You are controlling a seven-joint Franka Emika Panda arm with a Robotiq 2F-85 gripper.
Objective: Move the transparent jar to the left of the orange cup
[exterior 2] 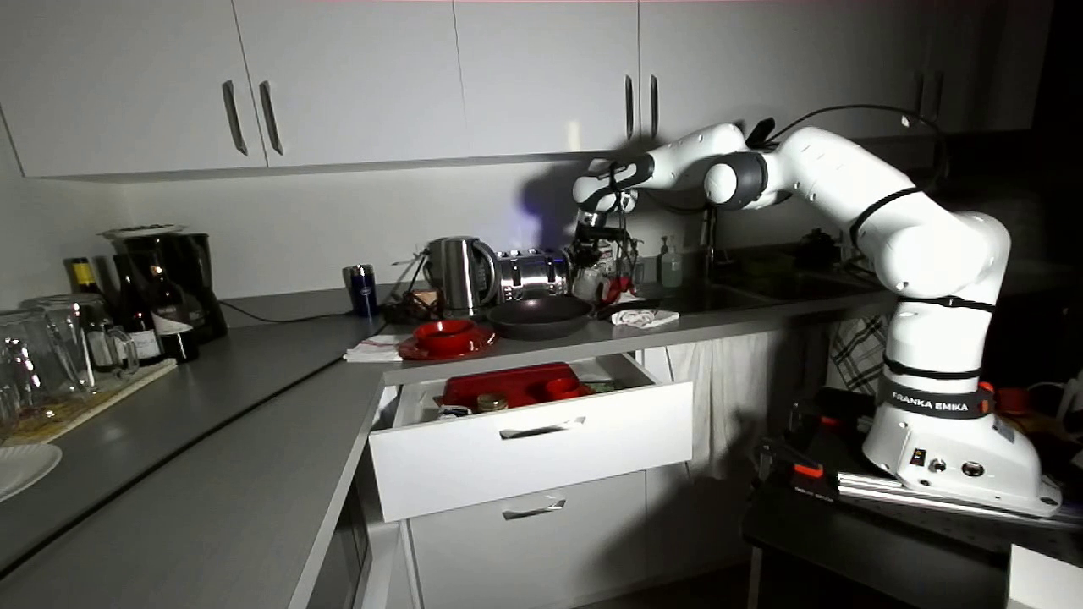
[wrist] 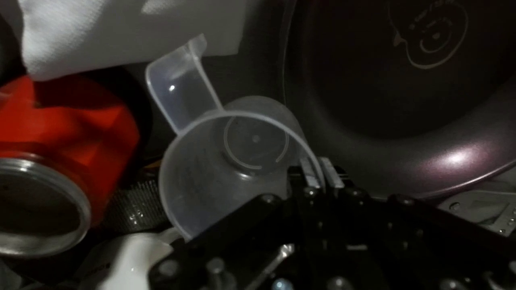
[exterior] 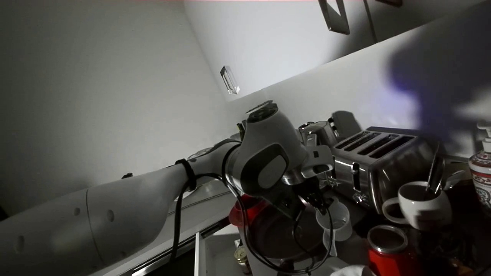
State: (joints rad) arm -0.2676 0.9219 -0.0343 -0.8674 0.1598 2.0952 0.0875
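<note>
Evidently, the hold itself is the first concern: the gripper (wrist: pixel 320 173) pinches one thin stretch of rim on the transparent jar (wrist: pixel 238 177), which is just beside the orange cup (wrist: pixel 84 141). In an exterior view the jar (exterior: pixel 344 226) shows to the cup's left, so I judge that set-down may be close; whether the base bears weight I cannot confirm, the light being poor and the plastic clear. Should that pinch slacken with the base raised, the jar would likely drop, or topple toward the cup. Gripped at one side only, it may also swing about the pads (wrist: pixel 332 175), its weight being off-centre. The handle (wrist: pixel 181 84) projects on the cupward side and could foul the cloth (wrist: pixel 133 36) next to the cup on any sideways shift. On the side away from the cup, the outer pad sits between jar and frying pan (wrist: pixel 383 121); spreading wide there risks nudging the pan or shoving the jar cupward. A drooping cable (exterior: pixel 295 272) hangs close by the jar, short of the cup, and could snag. A hard knock to the cup might carry to the white mug (exterior: pixel 425 211) near it.
</note>
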